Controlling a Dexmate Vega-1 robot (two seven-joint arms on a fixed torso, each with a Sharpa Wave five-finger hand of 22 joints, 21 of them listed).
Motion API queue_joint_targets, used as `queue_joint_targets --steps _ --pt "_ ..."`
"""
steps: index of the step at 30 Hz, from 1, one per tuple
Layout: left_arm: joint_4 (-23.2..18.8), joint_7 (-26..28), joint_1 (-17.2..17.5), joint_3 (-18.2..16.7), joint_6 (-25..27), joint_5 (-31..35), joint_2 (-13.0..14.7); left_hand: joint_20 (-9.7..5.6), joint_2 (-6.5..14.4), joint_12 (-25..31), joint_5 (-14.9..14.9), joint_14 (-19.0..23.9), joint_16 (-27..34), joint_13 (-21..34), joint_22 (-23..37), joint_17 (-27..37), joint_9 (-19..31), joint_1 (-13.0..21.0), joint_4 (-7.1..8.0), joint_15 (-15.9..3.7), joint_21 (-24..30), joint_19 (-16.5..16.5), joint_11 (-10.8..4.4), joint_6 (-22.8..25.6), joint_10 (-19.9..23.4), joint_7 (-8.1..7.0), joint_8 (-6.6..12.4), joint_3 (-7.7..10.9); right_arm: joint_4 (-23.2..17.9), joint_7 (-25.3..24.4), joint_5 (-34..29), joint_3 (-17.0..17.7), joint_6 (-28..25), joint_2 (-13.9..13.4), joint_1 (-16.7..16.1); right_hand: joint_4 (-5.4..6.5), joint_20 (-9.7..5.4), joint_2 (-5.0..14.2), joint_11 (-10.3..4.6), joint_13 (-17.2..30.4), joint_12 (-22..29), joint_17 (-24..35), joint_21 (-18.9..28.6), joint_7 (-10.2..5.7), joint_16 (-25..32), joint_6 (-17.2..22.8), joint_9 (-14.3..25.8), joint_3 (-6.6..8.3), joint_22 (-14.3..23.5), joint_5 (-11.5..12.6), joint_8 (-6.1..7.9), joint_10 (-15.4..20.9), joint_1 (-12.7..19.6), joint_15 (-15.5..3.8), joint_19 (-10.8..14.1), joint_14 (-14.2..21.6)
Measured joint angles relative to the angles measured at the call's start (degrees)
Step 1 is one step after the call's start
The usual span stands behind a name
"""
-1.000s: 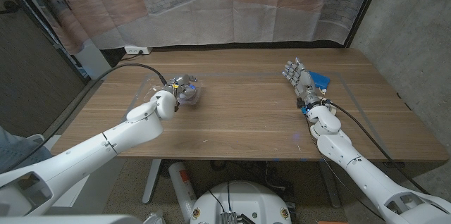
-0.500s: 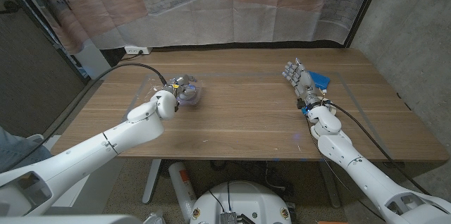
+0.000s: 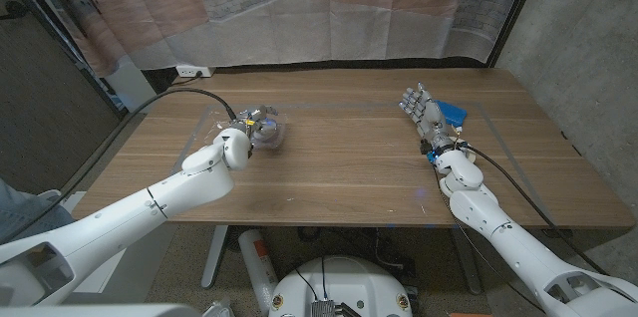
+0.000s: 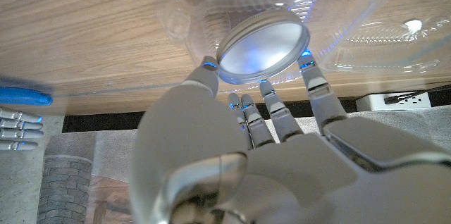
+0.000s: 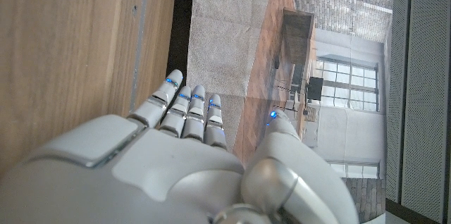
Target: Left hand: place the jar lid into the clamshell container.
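My left hand (image 3: 251, 130) pinches the round silvery jar lid (image 3: 269, 134) between thumb and fingertips at the table's far left. In the left wrist view the lid (image 4: 263, 44) is held by its rim against the clear plastic clamshell container (image 4: 366, 20), and whether it touches the container's floor I cannot tell. In the head view the clamshell (image 3: 221, 118) shows only as faint clear outlines around the hand. My right hand (image 3: 423, 112) stands at the far right with its fingers extended and apart, holding nothing.
A blue object (image 3: 454, 111) lies just beside my right hand, seen too as the blue object (image 4: 25, 97) in the left wrist view. A white power strip (image 3: 194, 71) sits beyond the table's far left edge. Cables run along both arms.
My left arm has stayed in place with the lid still pinched. The right hand has stayed still.
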Motion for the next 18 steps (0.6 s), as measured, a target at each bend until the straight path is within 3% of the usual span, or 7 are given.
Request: queue_joint_targets --steps 18 --pt "-0.68 0.1 0.28 0.13 0.89 0.22 0.15 1.43 -0.45 0.0 0.0 -4.01 -0.02 0.0 0.03 -0.56 0.01 -2.56 0.56 0.0 -1.27 -3.27 0.9 -2.35 -3.23 0.32 -0.73 -1.0 0.39 0.36 0.16 -0.03 -0.17 0.03 0.18 0.0 0.0 0.0 0.0 0.0 0.0 0.0 -0.22 0.0 0.0 0.0 0.0 0.0 0.3 0.0 0.0 0.0 0.0 0.0 -0.01 0.0"
